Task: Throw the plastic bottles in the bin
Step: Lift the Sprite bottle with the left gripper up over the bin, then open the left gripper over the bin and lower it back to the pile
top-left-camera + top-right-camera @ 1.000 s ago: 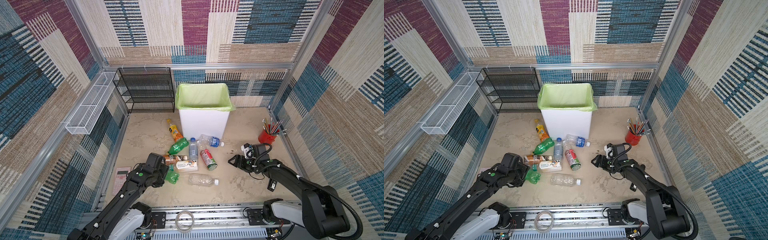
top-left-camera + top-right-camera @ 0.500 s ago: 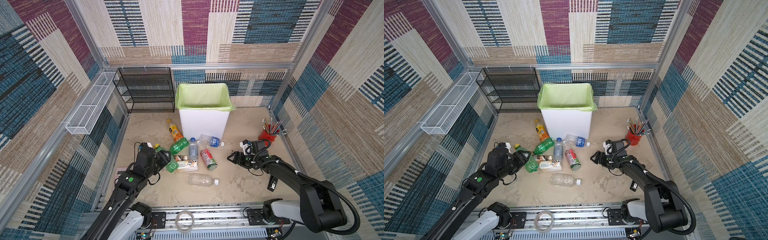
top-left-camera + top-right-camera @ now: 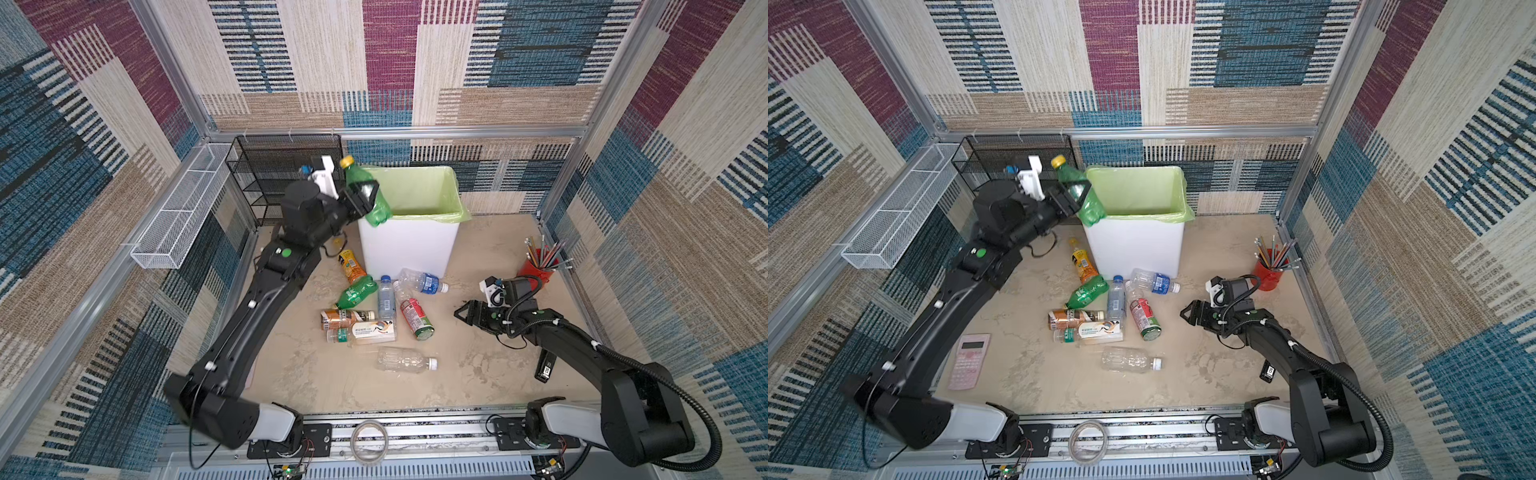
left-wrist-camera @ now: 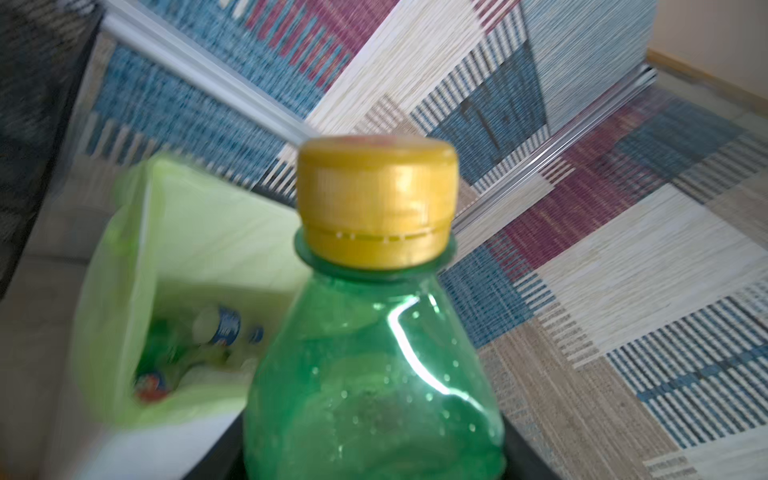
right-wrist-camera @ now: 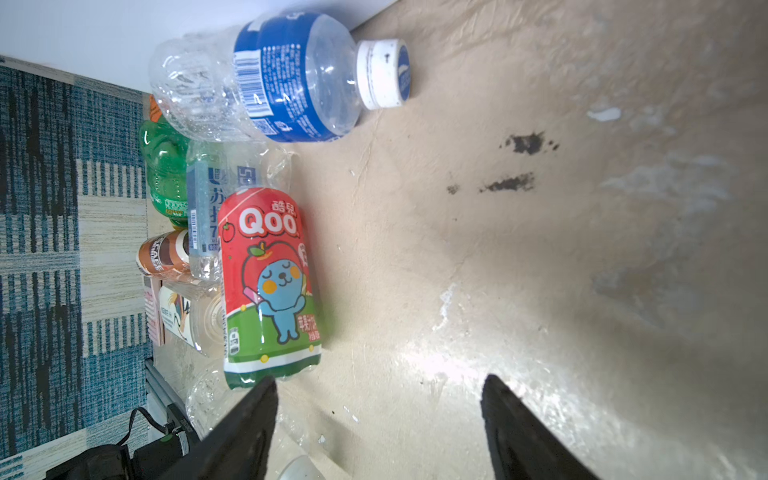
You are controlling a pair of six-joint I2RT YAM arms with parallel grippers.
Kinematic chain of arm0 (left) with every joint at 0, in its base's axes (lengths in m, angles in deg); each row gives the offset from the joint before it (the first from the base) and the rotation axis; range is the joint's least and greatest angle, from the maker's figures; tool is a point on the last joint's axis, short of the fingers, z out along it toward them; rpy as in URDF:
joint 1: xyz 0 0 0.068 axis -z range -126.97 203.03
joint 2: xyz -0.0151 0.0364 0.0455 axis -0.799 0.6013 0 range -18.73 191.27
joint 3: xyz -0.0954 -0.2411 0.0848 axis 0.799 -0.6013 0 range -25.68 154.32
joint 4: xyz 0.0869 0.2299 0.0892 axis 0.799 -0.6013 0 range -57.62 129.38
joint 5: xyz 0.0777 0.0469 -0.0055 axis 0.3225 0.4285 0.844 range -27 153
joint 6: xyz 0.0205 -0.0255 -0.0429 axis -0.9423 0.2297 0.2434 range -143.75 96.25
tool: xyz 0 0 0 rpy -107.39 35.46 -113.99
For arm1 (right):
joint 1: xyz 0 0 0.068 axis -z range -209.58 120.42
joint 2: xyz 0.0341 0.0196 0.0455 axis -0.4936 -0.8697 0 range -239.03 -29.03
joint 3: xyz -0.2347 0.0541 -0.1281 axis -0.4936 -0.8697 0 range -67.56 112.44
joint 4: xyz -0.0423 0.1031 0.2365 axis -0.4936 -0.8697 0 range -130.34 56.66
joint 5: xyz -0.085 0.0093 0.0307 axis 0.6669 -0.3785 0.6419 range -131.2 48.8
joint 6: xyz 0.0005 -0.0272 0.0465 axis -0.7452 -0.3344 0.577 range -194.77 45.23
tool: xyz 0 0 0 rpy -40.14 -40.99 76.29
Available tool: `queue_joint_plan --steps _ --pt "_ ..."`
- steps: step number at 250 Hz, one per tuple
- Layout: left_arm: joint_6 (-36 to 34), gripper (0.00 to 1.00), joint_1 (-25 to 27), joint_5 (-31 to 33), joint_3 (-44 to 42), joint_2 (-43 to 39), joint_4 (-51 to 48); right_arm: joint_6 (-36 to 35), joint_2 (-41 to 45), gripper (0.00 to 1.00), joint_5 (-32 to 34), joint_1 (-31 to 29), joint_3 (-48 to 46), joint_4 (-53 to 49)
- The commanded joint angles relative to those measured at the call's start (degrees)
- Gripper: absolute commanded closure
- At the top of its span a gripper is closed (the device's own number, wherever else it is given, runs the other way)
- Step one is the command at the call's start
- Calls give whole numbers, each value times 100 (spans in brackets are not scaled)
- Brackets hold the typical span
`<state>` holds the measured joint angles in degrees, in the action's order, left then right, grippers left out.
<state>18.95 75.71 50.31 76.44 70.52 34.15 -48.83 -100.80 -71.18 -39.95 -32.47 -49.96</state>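
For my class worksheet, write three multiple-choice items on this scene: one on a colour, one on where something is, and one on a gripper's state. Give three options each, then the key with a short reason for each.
1. What colour is the cup that holds the pencils?
A. blue
B. red
C. white

2. Where is the yellow-capped green bottle?
A. in the left gripper, up by the bin's rim
B. standing beside the cup
C. deep inside the bin

3. What state is the right gripper in?
A. shut on the cup
B. open and empty
C. shut on the green bottle

Key
1 B: the cup is plainly red in both top views.
2 A: in both top views the jaws clasp the bottle's middle at the bin's left rim.
3 B: the right wrist view shows its fingers apart with nothing between them.
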Motion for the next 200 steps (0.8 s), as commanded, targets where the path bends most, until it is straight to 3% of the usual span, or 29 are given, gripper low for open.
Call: queue_joint_plan --steps 1,19,34,47,62,99,128,166,200 --pt "-118 26 25 -339 2295 1463 318 43 105 21 39 0 -8 8" --pt "-114 17 39 -360 4460 2576 -623 68 201 21 64 0 -22 -46" --pt "-184 8 68 -257 5738 3143 -1024 74 335 21 128 2 -66 -94" --pt "-198 4 66 -198 6174 3301 -970 88 429 21 158 4 -119 -101" --pt "-306 1 66 -69 6053 3100 -771 73 455 21 165 1 -125 -111" --pt "-670 0 58 233 3857 1631 264 -25 362 20 213 8 19 -183" --pt "-756 2 47 436 2141 440 476 -55 278 20 201 4 111 -175" --pt "-520 6 44 627 -320 -1031 231 -64 191 21 133 9 199 -144" --pt "194 10 42 804 -2623 -2297 -94 -103 148 21 20 5 261 -128"
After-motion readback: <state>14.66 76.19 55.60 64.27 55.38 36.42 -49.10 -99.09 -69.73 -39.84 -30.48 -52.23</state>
